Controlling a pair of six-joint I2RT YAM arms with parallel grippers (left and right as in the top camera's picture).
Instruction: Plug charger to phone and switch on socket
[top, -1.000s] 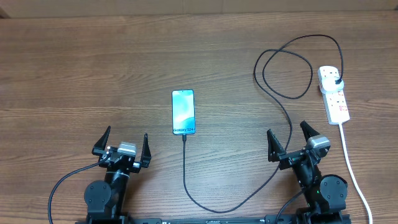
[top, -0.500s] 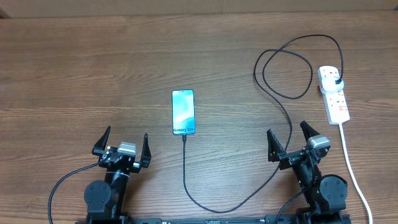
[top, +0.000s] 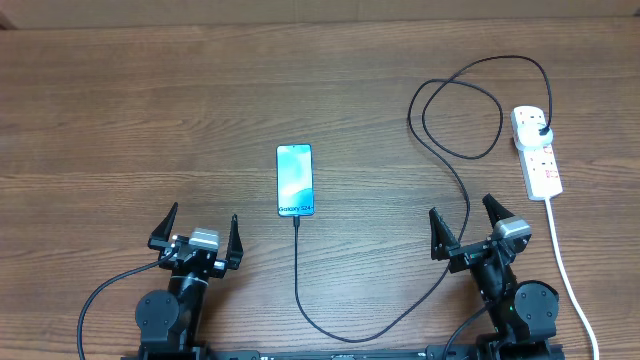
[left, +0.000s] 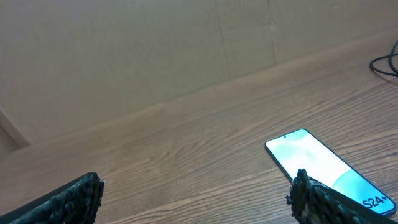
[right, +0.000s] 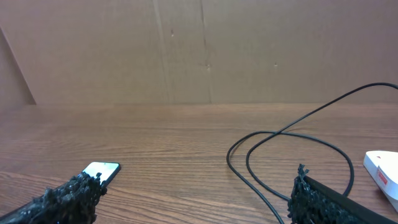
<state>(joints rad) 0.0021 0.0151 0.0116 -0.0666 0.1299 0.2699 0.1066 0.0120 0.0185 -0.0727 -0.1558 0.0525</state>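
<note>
- Phone (top: 295, 180): laid flat and screen-up on the table (top: 120, 120), near its centre, with the long axis running 12 to 6 o'clock. The lettered end is seen at 6 o'clock.
- Charger (top: 297, 270): the tip is seen meeting the phone's 6 o'clock edge. The cable is run toward 6 o'clock, swept round to 3 o'clock, looped, and ended in a black plug seated in the socket's 12 o'clock end.
- Socket (top: 537, 153): placed at the table's 3 o'clock side, with a white cord (top: 565, 260) trailing toward 6 o'clock. The switch position cannot be told.
- Left gripper (top: 202, 222): parked at 7 o'clock, jaws spread wide, nothing held.
- Right gripper (top: 461, 212): parked at 5 o'clock, jaws likewise spread, nothing held.
- Overhead view alone: the full cable run and both of its ends are shown.
- Left wrist view: only the phone's screen and one cable bend are shown at the right, mostly beyond the dark right fingertip.
- Right wrist view: the cable loop, the socket's corner and the phone's far end are shown.
</note>
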